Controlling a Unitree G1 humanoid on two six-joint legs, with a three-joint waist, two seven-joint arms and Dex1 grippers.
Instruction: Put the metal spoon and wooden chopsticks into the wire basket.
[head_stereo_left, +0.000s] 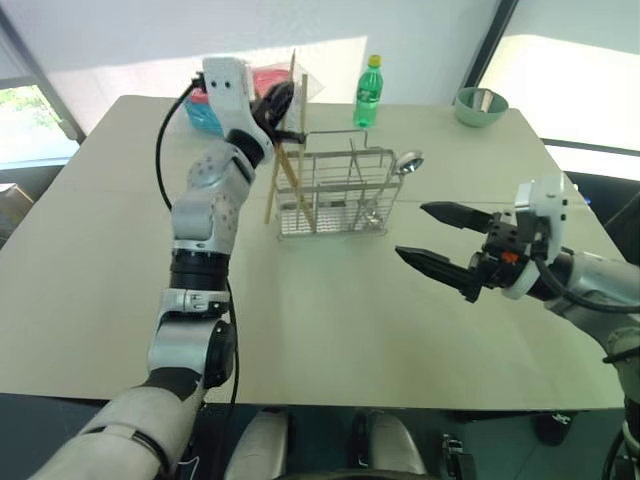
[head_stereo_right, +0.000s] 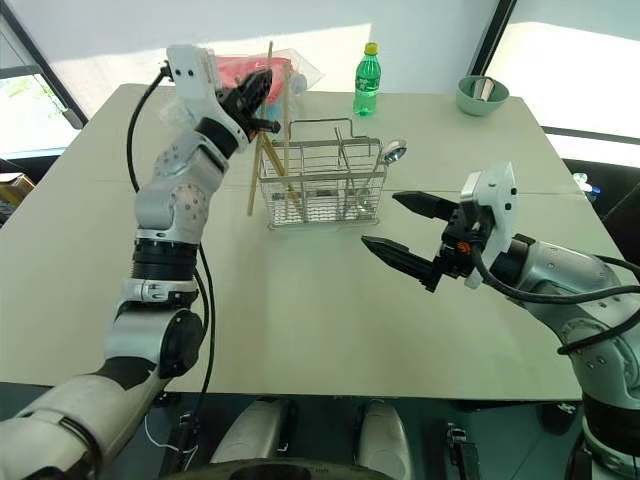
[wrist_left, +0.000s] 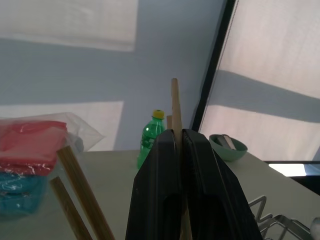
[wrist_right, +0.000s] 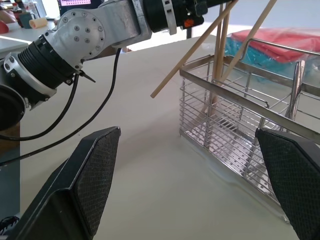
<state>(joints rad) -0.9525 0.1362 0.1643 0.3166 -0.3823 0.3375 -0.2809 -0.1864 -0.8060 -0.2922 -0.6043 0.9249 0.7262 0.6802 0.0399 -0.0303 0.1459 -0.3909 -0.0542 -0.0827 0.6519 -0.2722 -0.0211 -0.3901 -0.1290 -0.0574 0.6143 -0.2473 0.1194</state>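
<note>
The wire basket (head_stereo_left: 340, 205) stands mid-table. The metal spoon (head_stereo_left: 408, 162) stands in the basket's right end, its bowl above the rim. My left gripper (head_stereo_left: 296, 132) hovers over the basket's left end, shut on one of the wooden chopsticks (head_stereo_left: 300, 110). In the left wrist view one stick (wrist_left: 175, 105) is pinched between the fingers. Some sticks slant down into the left compartment, and one (head_stereo_left: 272, 195) hangs outside the basket's left wall. My right gripper (head_stereo_left: 410, 230) is open and empty, level above the table just right of the basket (wrist_right: 235, 115).
A green bottle (head_stereo_left: 368, 92) stands behind the basket. A pale green bowl (head_stereo_left: 480, 105) sits at the far right corner. A plastic bag of red and blue packs (head_stereo_left: 268, 80) lies at the back behind my left hand.
</note>
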